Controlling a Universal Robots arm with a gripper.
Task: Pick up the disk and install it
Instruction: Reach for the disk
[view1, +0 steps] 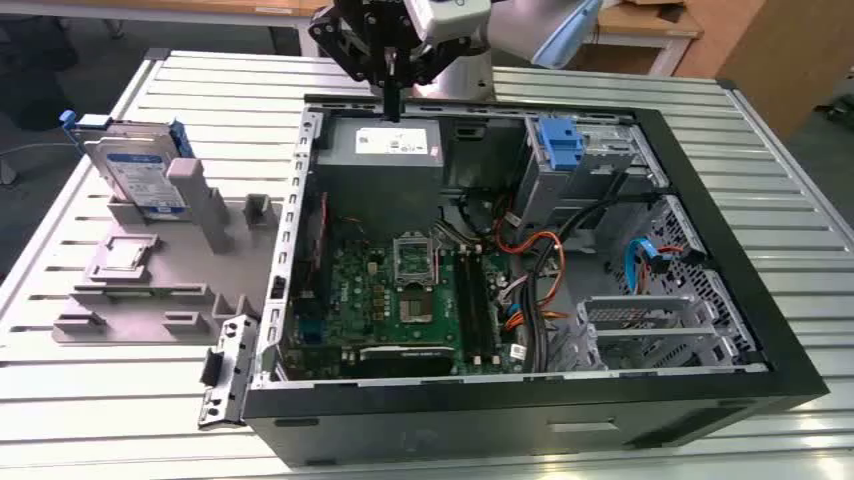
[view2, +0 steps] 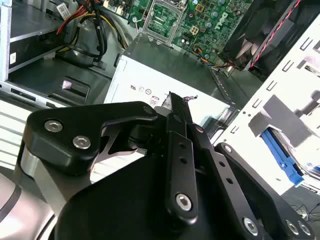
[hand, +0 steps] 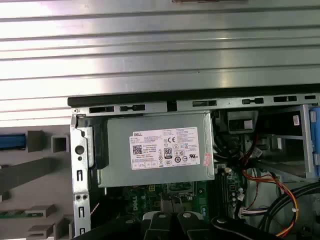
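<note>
One disk (view1: 139, 168), one arm, so there is no choosing of sides. We see the disk standing on edge in the grey holder (view1: 160, 280) on the worktop (view1: 80, 400). It is outside the open computer case (view1: 534, 430), at the exterior view's left. Its long axis runs roughly upright, its label face is turned toward the camera, and a blue carrier frames it. Nothing touches it.

The end effector (view1: 392, 110) hangs over the power supply (view1: 387, 148) at the case's far wall, pointing down. In the second wrist view the end effector (view2: 175, 98) looks narrow, tips together, holding nothing.

So the disk lies toward the exterior view's left of the end effector, well apart, with the case wall between them. We judge the pick not yet begun. The bay's blue bracket (view1: 559, 145) sits on the opposite side, toward the exterior view's right.
</note>
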